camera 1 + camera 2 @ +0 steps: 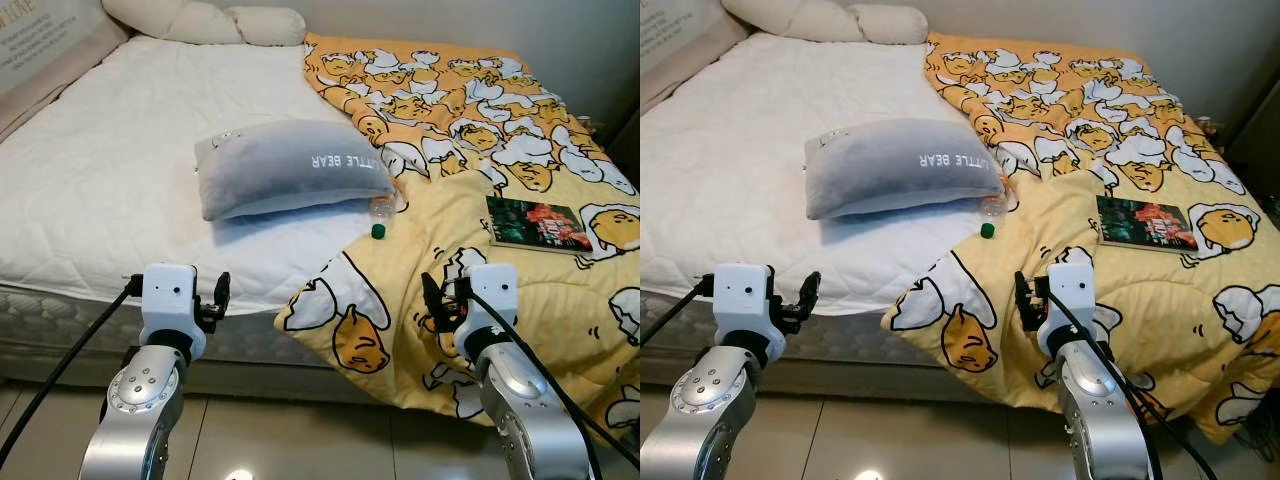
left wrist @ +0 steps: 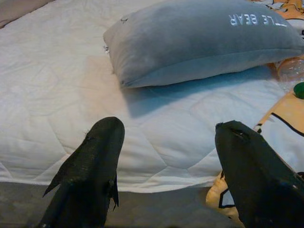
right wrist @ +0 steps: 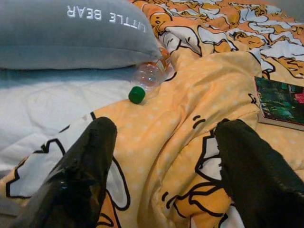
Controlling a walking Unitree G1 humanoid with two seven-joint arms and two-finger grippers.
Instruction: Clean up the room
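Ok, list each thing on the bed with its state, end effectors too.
Grey pillow: lying flat on the bare mattress.
Plastic bottle: on its side, green cap on.
Book: closed, flat on blanket.
Yellow blanket: rumpled, hanging over the bed's edge.
Left end effector: open, empty.
Right end effector: open, empty.

White mattress [image 1: 90, 190] above a tiled floor [image 1: 250, 440].

Bare mattress [image 1: 110, 190] open, pillow [image 1: 290, 168] and rumpled blanket [image 1: 480, 250] blocking right

Bed [image 1: 120, 180] w/ white mattress, tiled floor [image 1: 250, 440]
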